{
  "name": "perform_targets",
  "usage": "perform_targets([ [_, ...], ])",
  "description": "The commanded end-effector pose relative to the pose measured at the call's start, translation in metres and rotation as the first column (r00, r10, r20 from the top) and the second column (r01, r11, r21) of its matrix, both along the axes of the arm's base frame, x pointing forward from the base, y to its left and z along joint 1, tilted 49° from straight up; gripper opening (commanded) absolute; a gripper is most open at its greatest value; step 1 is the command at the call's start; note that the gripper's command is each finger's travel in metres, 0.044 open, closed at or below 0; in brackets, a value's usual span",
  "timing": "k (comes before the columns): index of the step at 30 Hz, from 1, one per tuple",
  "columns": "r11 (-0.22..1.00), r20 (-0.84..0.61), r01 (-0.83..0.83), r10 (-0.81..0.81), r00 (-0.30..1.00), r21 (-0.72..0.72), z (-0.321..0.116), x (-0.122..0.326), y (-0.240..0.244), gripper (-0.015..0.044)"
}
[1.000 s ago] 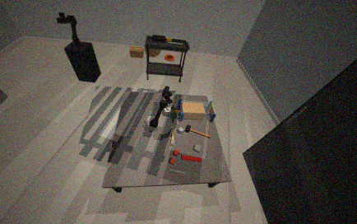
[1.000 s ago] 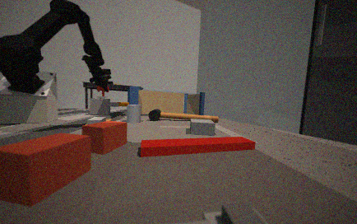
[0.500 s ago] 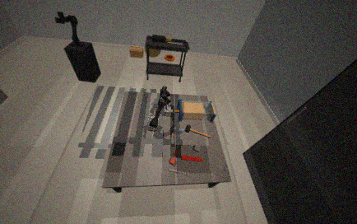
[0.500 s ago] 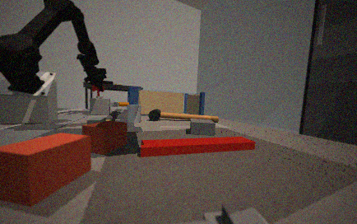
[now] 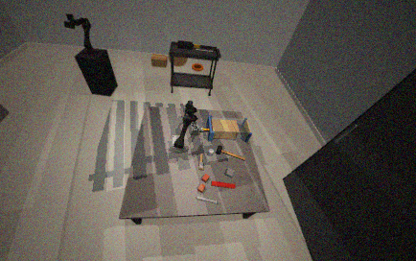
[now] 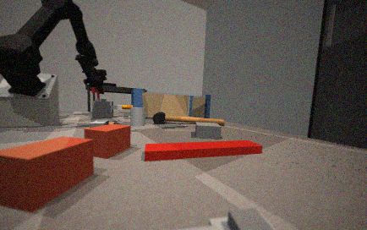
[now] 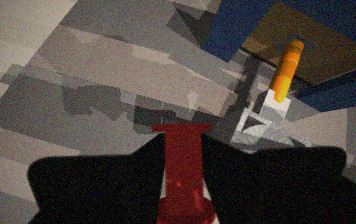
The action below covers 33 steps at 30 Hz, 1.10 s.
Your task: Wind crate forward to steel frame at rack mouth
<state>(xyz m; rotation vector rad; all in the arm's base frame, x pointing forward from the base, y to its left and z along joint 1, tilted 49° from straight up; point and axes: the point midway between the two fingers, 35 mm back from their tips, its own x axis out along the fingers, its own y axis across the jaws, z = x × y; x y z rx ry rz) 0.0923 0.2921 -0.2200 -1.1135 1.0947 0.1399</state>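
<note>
My gripper is shut on a red handle, whose flanged end points away from the fingers. In the exterior view it is above the grey winch. The winch shows right of the handle in the wrist view, so the two look apart. The handle's square key and the winch's round hole cannot be made out. An orange strap runs from the winch to the tan crate. The crate looks flat between the cubby's blue posts; contact with the frame is unclear.
A mallet and a white cylinder are near the cubby. A red bar, a grey block and two orange-red blocks lie farther along the bench.
</note>
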Motion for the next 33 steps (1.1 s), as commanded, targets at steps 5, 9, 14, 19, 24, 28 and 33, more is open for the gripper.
perform_targets([
  [5, 1.0, -0.026, -0.001, 0.0, 1.0, -0.027, 0.003, -0.019, -0.015, 0.0],
  [9, 1.0, -0.026, -0.001, 0.0, 1.0, -0.027, 0.005, -0.022, -0.018, 0.0],
  [14, 1.0, -0.027, -0.001, 0.0, 1.0, -0.027, 0.008, -0.026, -0.021, 0.0],
  [19, 1.0, -0.027, -0.001, 0.0, 1.0, -0.028, 0.011, -0.031, -0.025, 0.0],
  [24, 1.0, -0.027, -0.001, 0.0, 1.0, -0.028, 0.014, -0.034, -0.029, 0.0],
  [28, 1.0, -0.027, -0.001, 0.0, 1.0, -0.028, 0.016, -0.037, -0.032, 0.0],
  [33, 1.0, -0.028, -0.001, 0.0, 1.0, -0.029, 0.02, -0.04, -0.037, 0.0],
])
